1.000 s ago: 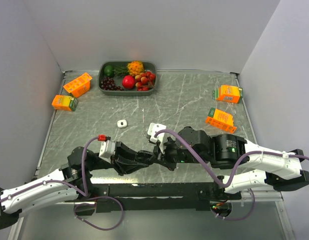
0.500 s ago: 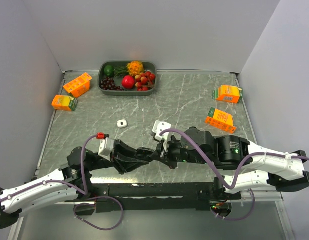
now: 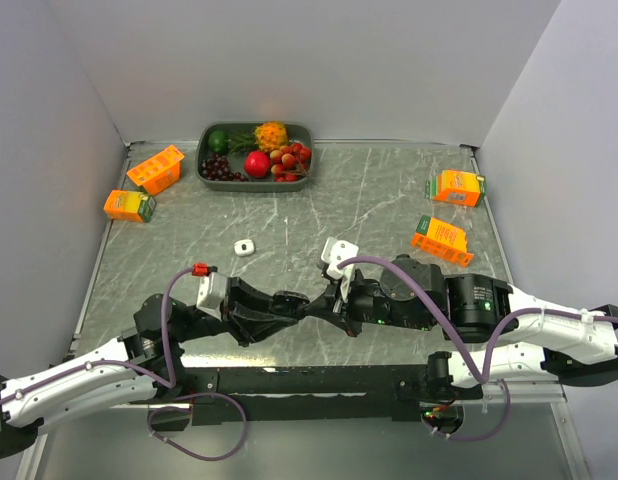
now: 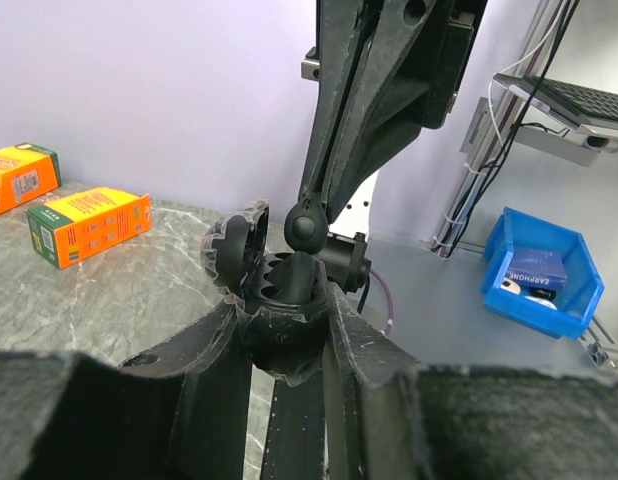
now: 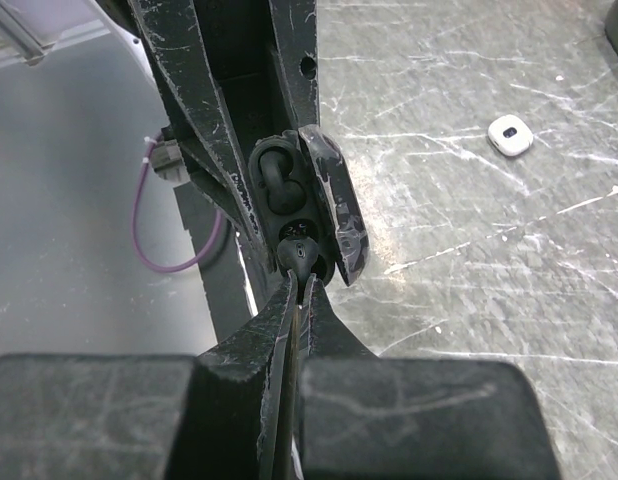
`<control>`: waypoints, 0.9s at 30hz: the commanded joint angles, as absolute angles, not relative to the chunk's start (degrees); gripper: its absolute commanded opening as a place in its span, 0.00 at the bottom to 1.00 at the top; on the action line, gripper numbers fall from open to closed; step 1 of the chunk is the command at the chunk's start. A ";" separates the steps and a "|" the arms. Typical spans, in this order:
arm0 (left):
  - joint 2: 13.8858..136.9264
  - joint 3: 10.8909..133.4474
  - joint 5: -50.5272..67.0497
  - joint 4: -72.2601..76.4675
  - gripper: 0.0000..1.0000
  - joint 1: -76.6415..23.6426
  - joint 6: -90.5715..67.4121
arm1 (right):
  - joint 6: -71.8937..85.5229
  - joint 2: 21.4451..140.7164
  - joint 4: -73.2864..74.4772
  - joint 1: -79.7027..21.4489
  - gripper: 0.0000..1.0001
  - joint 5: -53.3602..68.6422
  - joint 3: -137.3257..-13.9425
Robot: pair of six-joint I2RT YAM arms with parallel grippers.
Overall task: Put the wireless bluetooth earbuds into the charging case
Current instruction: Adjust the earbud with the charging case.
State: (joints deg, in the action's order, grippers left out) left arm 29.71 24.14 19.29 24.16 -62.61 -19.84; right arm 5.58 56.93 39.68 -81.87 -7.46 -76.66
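Moved: right gripper [image 5: 297, 287] has swung right and a little farther off over the last second, and the left gripper [image 4: 289, 345] has barely moved; they still meet at the near middle of the table [image 3: 389, 200].
Left gripper: clamped on the sides of the black case [image 4: 274, 290], lid hinged open.
Right gripper: tips pressed together on a black bud [image 5: 299, 255].
Bud: at the mouth of the case's well, not seated; contact unclear.
Small white square gadget: loose on the table, left of and beyond the grippers.
Handling, bud: tiny, light, hard and glossy, so it likely slips or flicks out; pinch gently across its fattest part.
Handling, case: rigid and smooth; hold the base, clear of lid and hinge.
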 commanded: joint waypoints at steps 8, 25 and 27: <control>30.41 27.07 18.90 27.86 0.01 -62.67 -20.74 | 6.06 55.72 36.83 -81.74 0.00 -6.86 -75.94; 30.41 28.04 19.77 29.35 0.01 -62.75 -20.74 | 4.13 57.57 38.67 -82.00 0.00 -7.20 -76.73; 30.32 28.04 19.86 29.53 0.01 -62.67 -20.83 | 3.87 57.57 39.02 -82.09 0.00 -7.29 -76.64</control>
State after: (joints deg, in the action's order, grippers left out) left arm 30.85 24.77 19.51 24.43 -62.61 -20.27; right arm 4.78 57.10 38.96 -81.87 -7.09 -76.38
